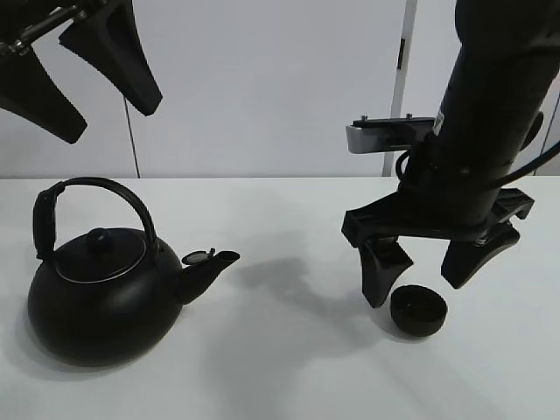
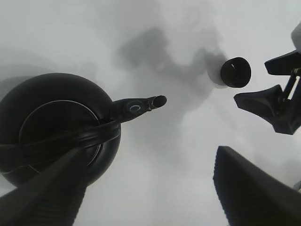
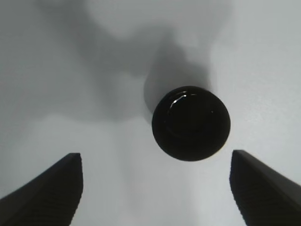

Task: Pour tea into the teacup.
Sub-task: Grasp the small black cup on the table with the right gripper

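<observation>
The small matte-black teacup [image 1: 418, 311] [image 2: 235, 72] [image 3: 191, 123] stands upright on the white table at the right. My right gripper [image 1: 426, 268] [image 3: 155, 190] hangs open just above it, fingers apart on either side, touching nothing. A large black kettle [image 1: 98, 291] [image 2: 51, 125] with an arched handle sits at the left, its spout [image 1: 210, 265] [image 2: 141, 104] pointing right toward the cup. My left gripper [image 1: 83, 74] [image 2: 150, 188] is open, high above the kettle, holding nothing.
The white table [image 1: 280, 350] carries only the kettle and the cup. A pale wall [image 1: 262, 87] runs behind it. The right arm's dark column [image 1: 494, 114] rises over the cup's side of the table.
</observation>
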Motion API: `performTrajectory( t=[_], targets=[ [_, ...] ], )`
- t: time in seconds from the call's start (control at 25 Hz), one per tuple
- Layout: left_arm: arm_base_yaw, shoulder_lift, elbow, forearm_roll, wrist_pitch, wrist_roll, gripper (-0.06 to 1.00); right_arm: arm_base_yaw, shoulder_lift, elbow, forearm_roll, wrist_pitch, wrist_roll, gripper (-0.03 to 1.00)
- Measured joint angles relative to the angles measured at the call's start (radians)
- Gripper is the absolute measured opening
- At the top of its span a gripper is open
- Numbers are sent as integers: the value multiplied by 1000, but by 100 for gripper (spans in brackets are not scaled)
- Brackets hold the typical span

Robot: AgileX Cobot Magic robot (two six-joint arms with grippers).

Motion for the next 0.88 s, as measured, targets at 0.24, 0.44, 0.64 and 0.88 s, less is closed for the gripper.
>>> performTrajectory(
  t=[0.24,0.44,0.64,0.88],
  targets=[
    [0,0,0,0,0,0,54,0,47,0,-4,-40,39,59],
    [0,0,0,0,0,0,54,-32,63,-1,-8,-37,60,59],
    [0,0,0,0,0,0,54,-49,71,-1,-12,-38,65,59],
    [0,0,0,0,0,0,54,-49,71,-1,-12,-58,68,59]
  ],
)
